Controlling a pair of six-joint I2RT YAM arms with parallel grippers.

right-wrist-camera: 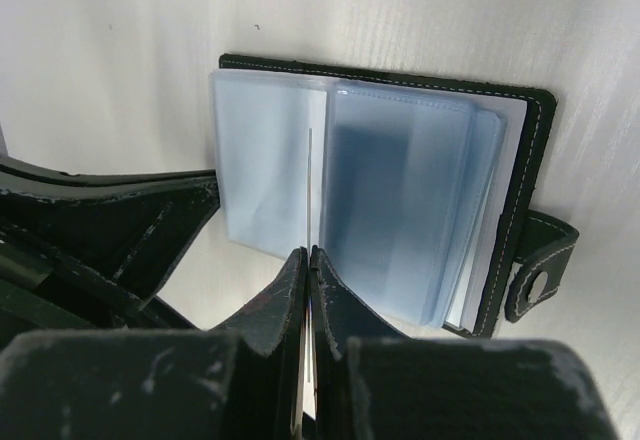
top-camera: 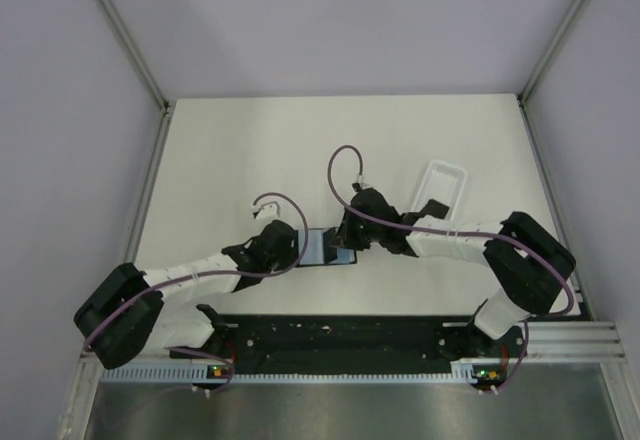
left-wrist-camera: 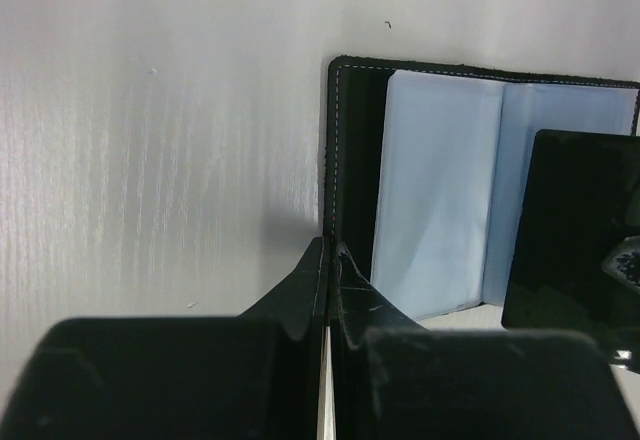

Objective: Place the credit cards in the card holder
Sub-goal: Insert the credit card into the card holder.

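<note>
The card holder (top-camera: pixel 320 248) lies open on the table, pale blue sleeves (right-wrist-camera: pixel 400 210) facing up inside its black cover (left-wrist-camera: pixel 355 160). My right gripper (right-wrist-camera: pixel 308 252) is shut on a thin dark credit card (left-wrist-camera: pixel 585 230). The card stands on edge over the sleeves and shows in the right wrist view only as a fine line (right-wrist-camera: pixel 308 180). My left gripper (left-wrist-camera: pixel 328 245) is shut, its tips pinching the holder's left edge between them. From above, the left gripper (top-camera: pixel 298 247) and right gripper (top-camera: pixel 345 248) flank the holder. Another dark credit card (top-camera: pixel 432 207) lies in the tray.
A long white plastic tray (top-camera: pixel 447 178) sits at the back right, beyond the right arm. The holder's strap with its snap (right-wrist-camera: pixel 540 270) sticks out on the right side. Grey walls enclose the table on three sides.
</note>
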